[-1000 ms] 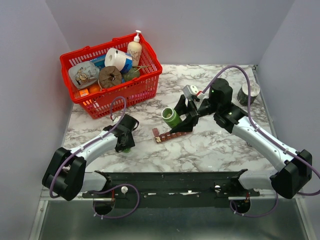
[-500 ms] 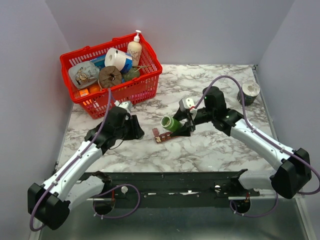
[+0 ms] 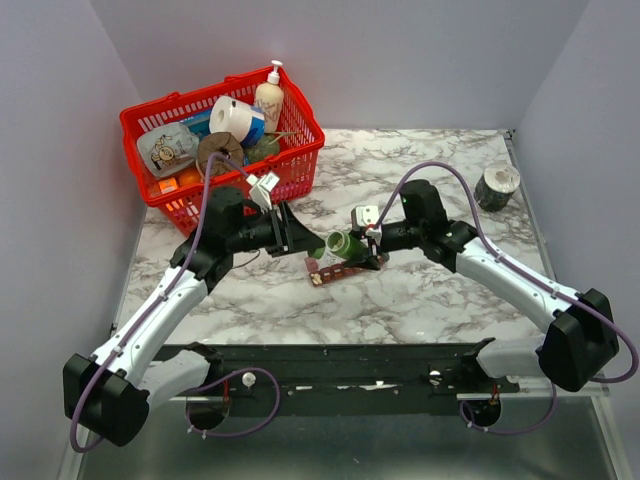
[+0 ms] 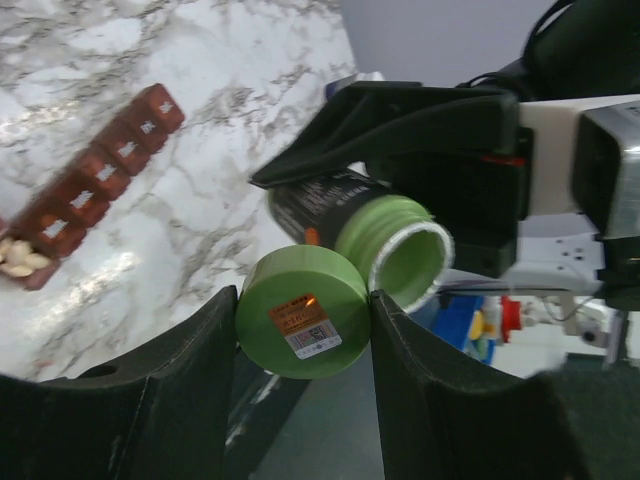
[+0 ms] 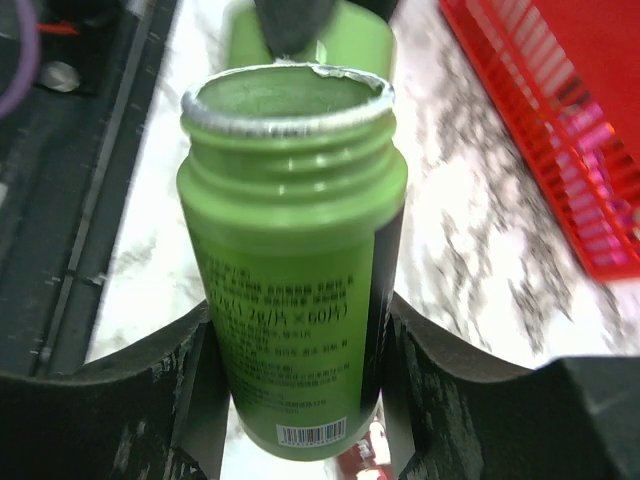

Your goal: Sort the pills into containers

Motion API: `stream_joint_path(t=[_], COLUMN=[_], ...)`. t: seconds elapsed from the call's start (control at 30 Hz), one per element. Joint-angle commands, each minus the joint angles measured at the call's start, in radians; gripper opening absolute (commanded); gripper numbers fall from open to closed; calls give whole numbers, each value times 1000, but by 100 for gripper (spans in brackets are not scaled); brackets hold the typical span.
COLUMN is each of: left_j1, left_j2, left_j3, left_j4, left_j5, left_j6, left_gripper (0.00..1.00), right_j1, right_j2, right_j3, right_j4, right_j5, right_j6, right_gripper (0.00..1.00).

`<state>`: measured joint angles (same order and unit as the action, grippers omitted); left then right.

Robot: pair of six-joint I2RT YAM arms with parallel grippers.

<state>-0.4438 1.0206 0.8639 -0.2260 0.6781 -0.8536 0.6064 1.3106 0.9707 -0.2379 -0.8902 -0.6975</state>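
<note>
My right gripper point(image 3: 365, 250) point(image 5: 295, 330) is shut on a green pill bottle point(image 3: 343, 245) point(image 5: 290, 270), which is tilted with its open, foil-rimmed mouth toward the left arm. My left gripper point(image 3: 300, 232) point(image 4: 303, 310) is shut on the bottle's round green cap point(image 4: 303, 313) point(image 5: 350, 35), held just in front of that mouth point(image 4: 405, 262) without touching it. The containers point(image 3: 335, 268) point(image 4: 95, 180), a dark red strip of small square compartments, lie on the marble table below the bottle. Off-white pills point(image 4: 20, 258) fill the strip's end compartment.
A red plastic basket point(image 3: 290, 165) point(image 5: 560, 120) full of household items stands at the back left, close behind the left gripper. A small round tin point(image 3: 497, 185) sits at the back right. The black mounting rail point(image 3: 340, 365) runs along the near edge.
My left arm has swung up and to the right from the table's left side, bringing the cap to the bottle's mouth. My right arm has carried the bottle lower over the strip.
</note>
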Motion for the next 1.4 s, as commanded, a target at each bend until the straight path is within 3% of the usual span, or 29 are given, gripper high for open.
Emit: stream_joint_path(t=[0.0, 0.23, 0.67, 1.13, 1.37], left_j1=[1, 5, -44, -125, -176], left_j2=[13, 18, 117, 174, 223], left_j3=[18, 35, 239, 319, 369], left_j4=[200, 183, -245, -268, -366], left_j5=[158, 126, -135, -230, -328], left_j6=[-168, -177, 36, 27, 54], left_gripper=[10, 9, 7, 5, 2], right_j1=[-5, -7, 21, 38, 50], right_j2=[15, 19, 30, 41, 47], right_j3=[25, 37, 83, 99, 106], right_j4=[-5, -14, -49, -57, -63], right_j5=[102, 137, 201, 232, 252], right_j6=[-31, -19, 3, 18, 26], right_gripper=[1, 0, 1, 1, 1])
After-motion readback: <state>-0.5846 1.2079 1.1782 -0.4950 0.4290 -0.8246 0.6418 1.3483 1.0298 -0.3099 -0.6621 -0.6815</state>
